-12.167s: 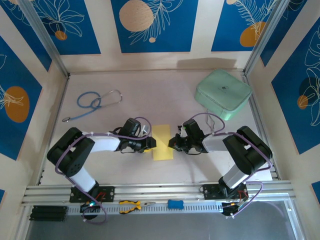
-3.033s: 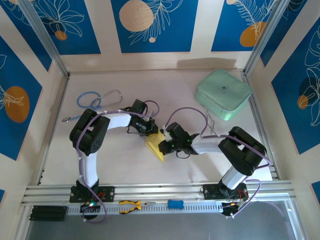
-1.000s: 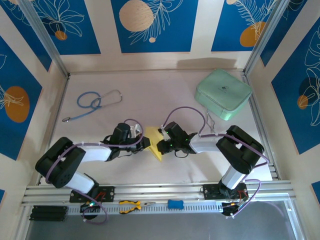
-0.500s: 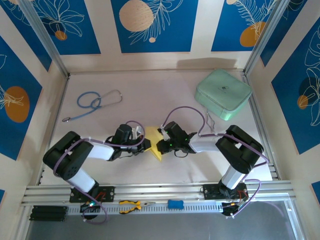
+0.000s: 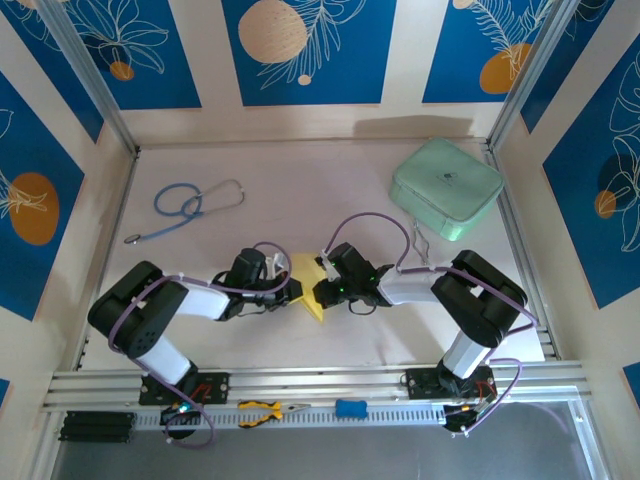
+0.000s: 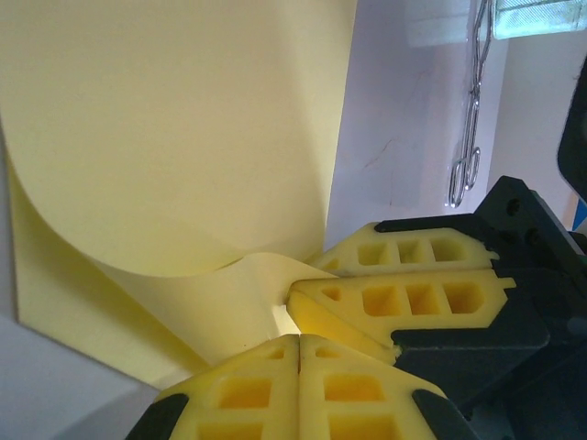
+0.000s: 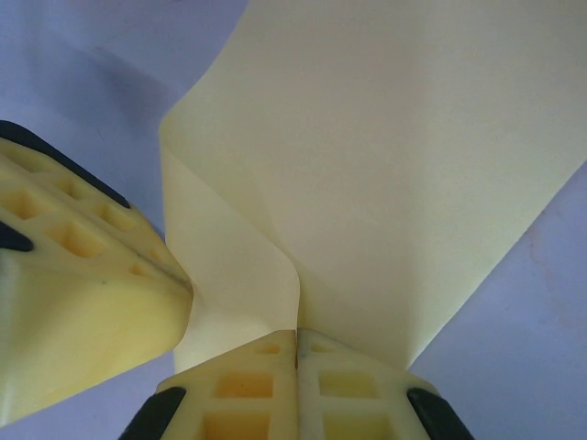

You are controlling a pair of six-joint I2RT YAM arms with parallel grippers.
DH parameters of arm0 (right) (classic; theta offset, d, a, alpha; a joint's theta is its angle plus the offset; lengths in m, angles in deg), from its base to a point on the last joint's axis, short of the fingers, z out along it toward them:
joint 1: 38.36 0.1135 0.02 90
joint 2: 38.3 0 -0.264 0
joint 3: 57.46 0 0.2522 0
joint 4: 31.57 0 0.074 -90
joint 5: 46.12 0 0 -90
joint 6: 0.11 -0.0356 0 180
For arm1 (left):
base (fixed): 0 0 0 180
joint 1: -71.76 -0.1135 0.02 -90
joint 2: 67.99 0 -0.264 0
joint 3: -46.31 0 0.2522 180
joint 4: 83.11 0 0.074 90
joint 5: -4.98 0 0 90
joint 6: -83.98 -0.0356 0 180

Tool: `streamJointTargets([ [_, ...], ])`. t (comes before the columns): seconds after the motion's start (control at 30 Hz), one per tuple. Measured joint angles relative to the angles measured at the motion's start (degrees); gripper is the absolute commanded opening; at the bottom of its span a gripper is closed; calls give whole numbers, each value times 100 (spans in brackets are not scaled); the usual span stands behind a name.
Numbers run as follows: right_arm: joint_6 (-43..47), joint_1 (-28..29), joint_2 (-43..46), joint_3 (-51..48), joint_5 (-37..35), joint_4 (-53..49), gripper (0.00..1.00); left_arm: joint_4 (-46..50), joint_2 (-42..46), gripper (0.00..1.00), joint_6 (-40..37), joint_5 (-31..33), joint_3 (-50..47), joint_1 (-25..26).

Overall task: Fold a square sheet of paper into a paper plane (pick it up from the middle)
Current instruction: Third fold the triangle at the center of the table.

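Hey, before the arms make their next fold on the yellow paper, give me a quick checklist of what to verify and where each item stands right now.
1. Left pincer gripping the paper sheet: ok, jaws shut on the paper.
2. Right pincer gripping the sheet: ok, jaws shut where the crease runs in.
3. Fold pressed flat: not ok, the flap bows upward in the left wrist view.
4. Gap between the two pincers: cannot tell, their fingers look nearly touching.
5. Mint-green case and stethoscope apart from the paper: ok.
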Motion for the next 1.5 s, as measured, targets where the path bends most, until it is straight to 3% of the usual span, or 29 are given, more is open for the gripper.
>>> streamJointTargets([
  [1.23,22,4,-31,68,-17,-98,4,553,-382,9,-192,2,378,0],
  [1.37,15,4,-31,68,-15,-96,7,490,-382,8,-192,20,345,0],
  [1.5,-96,2,-31,90,9,-133,22,483,-385,8,-192,20,341,0],
])
